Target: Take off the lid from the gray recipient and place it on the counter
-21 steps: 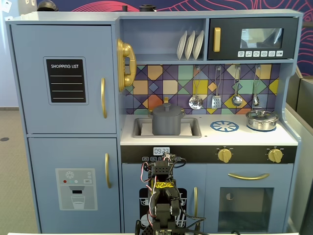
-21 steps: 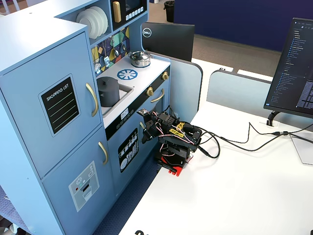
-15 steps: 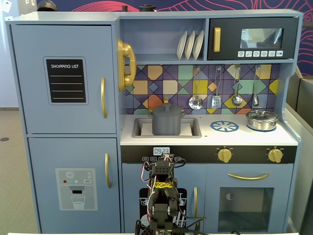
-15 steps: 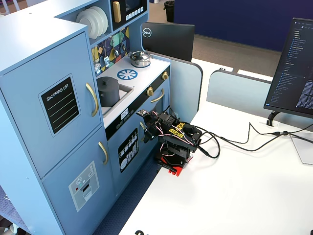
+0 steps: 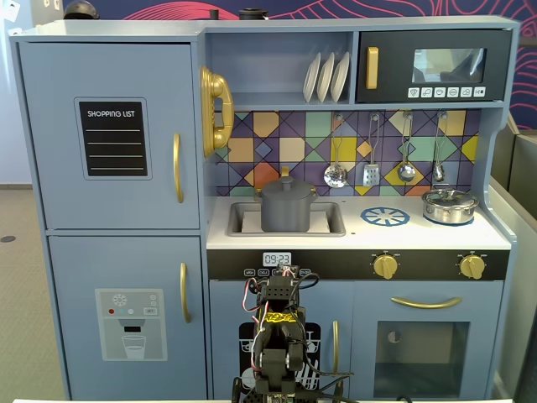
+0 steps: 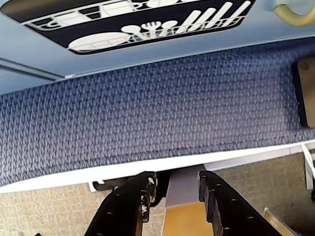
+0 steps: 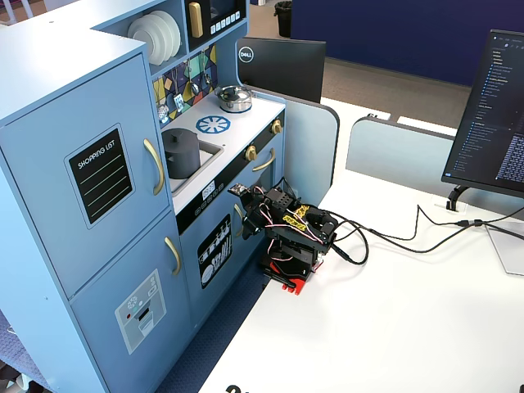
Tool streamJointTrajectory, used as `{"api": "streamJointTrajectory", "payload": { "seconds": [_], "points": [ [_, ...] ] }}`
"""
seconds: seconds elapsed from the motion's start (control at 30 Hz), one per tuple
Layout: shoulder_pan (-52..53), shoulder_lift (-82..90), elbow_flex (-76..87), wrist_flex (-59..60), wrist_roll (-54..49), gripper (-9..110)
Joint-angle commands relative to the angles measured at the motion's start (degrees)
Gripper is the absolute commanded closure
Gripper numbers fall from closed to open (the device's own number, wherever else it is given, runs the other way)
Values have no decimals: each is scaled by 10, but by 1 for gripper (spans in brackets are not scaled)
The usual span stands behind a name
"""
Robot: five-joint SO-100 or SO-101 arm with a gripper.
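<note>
The gray recipient [image 5: 288,211] stands in the sink at the left of the counter [image 5: 403,238]. The lid [image 5: 286,186] sits shut on it, knob up. Both also show in the other fixed view: the recipient [image 7: 182,153] and the lid [image 7: 178,134]. My arm [image 5: 277,336] is folded low on the white desk in front of the toy kitchen, well below and away from the recipient. In the wrist view my gripper [image 6: 177,179] points down past the desk edge at blue carpet. Its jaws stand apart with nothing between them.
A shiny silver pot [image 5: 449,206] with its own lid stands at the counter's right, beside the blue burner ring [image 5: 385,217]. Utensils hang above the counter. On the desk [image 7: 393,327] are cables [image 7: 393,237] and a monitor [image 7: 491,115].
</note>
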Motion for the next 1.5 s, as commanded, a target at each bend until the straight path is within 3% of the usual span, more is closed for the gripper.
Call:
{"api": "streamJointTrajectory", "payload": {
  "seconds": [0.0,0.1,0.3,0.43,0.5,0.63,1.47],
  "points": [
    [17,-2,-62,-65,-7,101],
    [18,-7,-134,-179,-31,101],
    [5,-63,-241,-532,-55,101],
    [26,-91,-269,-624,-66,87],
    [37,-99,-281,-634,-65,79],
    [39,-134,-307,-658,-66,75],
    [6,-414,-491,-702,-98,78]
  ]
}}
